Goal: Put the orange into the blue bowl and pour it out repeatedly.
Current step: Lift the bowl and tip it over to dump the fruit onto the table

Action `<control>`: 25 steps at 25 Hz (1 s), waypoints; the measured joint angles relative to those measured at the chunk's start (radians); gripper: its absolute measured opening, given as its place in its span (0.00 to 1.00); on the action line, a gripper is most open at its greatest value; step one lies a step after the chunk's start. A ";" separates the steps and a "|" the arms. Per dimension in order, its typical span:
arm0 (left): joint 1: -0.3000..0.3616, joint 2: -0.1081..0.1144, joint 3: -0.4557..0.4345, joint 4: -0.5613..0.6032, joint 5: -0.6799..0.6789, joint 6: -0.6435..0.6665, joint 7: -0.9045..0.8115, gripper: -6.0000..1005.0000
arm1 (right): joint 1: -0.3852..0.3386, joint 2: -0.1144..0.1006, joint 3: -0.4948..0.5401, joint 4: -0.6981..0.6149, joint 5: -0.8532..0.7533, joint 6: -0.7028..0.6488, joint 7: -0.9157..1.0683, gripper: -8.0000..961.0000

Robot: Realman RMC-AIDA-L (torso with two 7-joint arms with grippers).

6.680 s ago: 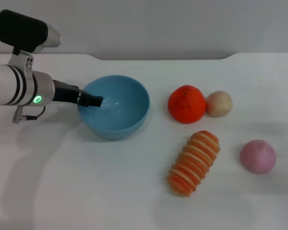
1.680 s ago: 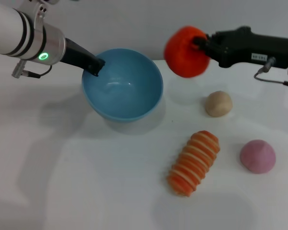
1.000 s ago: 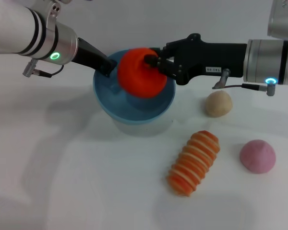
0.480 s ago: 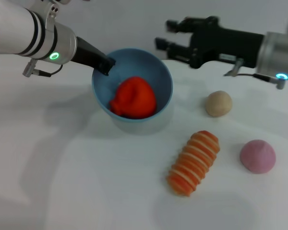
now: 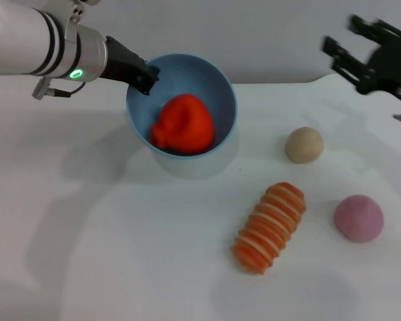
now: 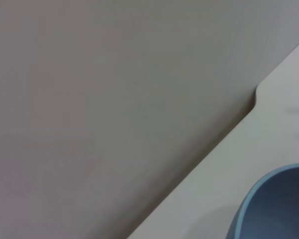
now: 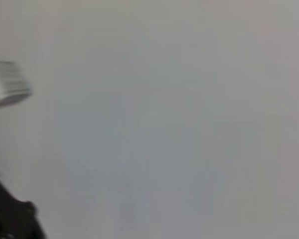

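The orange point(image 5: 182, 125), red-orange and roundish, lies inside the blue bowl point(image 5: 222, 93). My left gripper point(image 5: 146, 79) is shut on the bowl's rim at its left side and holds the bowl lifted above the table and tilted toward me. The left wrist view shows only a piece of the bowl's rim point(image 6: 269, 199). My right gripper point(image 5: 351, 48) is open and empty, high at the far right, well away from the bowl.
A tan ball point(image 5: 303, 144), an orange-and-cream striped oblong piece point(image 5: 270, 227) and a pink ball point(image 5: 359, 217) lie on the white table point(image 5: 120, 254) to the right of the bowl. The wall rises behind the table.
My right gripper has let the orange go into the bowl and pulled back to the right, open. My left gripper has raised and tilted the bowl a little more.
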 joint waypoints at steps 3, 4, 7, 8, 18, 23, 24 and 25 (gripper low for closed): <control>0.010 0.000 0.001 0.010 0.003 -0.018 0.019 0.01 | -0.027 0.000 0.007 0.074 0.112 -0.021 -0.025 0.57; 0.017 0.000 0.006 0.019 0.004 -0.033 0.038 0.01 | -0.034 0.003 0.008 0.103 0.162 -0.029 -0.053 0.58; 0.046 -0.001 0.034 0.050 0.007 -0.091 0.093 0.01 | -0.034 0.006 0.005 0.231 0.302 -0.079 -0.163 0.61; 0.055 -0.001 0.043 0.060 0.009 -0.108 0.103 0.01 | -0.026 0.004 0.005 0.288 0.340 -0.106 -0.193 0.64; 0.168 -0.004 0.253 0.153 0.093 -0.350 0.271 0.01 | -0.020 0.007 0.022 0.475 0.423 -0.229 -0.227 0.79; 0.282 -0.006 0.445 0.212 0.257 -0.591 0.271 0.01 | -0.022 0.007 0.043 0.499 0.472 -0.245 -0.232 0.79; 0.298 -0.006 0.468 0.213 0.276 -0.635 0.271 0.01 | -0.022 0.006 0.047 0.500 0.492 -0.250 -0.236 0.79; 0.316 -0.006 0.497 0.210 0.299 -0.697 0.271 0.01 | -0.022 0.005 0.050 0.501 0.513 -0.253 -0.239 0.79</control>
